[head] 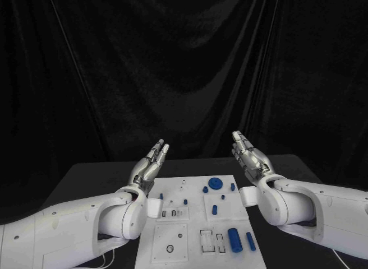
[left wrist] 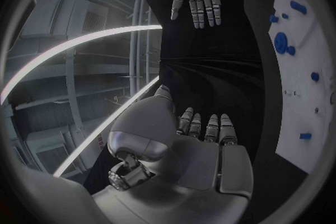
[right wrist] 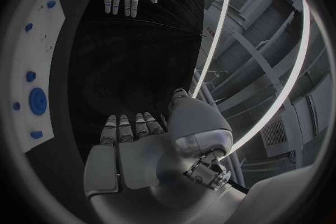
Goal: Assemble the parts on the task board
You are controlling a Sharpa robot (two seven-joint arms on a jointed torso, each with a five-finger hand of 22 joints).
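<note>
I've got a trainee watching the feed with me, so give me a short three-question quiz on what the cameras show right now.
1. True or false: the left hand is gripping a blue part.
2. Multiple choice: where are both hands relative to the task board? A) pressed flat on it B) raised, one at each side of its far end, fingers extended C) resting on the table in front of it
3. Fill in: the round blue gear-like disc lies near the board's ____ edge, closer to the right hand.

Key: 1. False; it holds nothing, and so does the right hand. 2. B. 3. Far.
</note>
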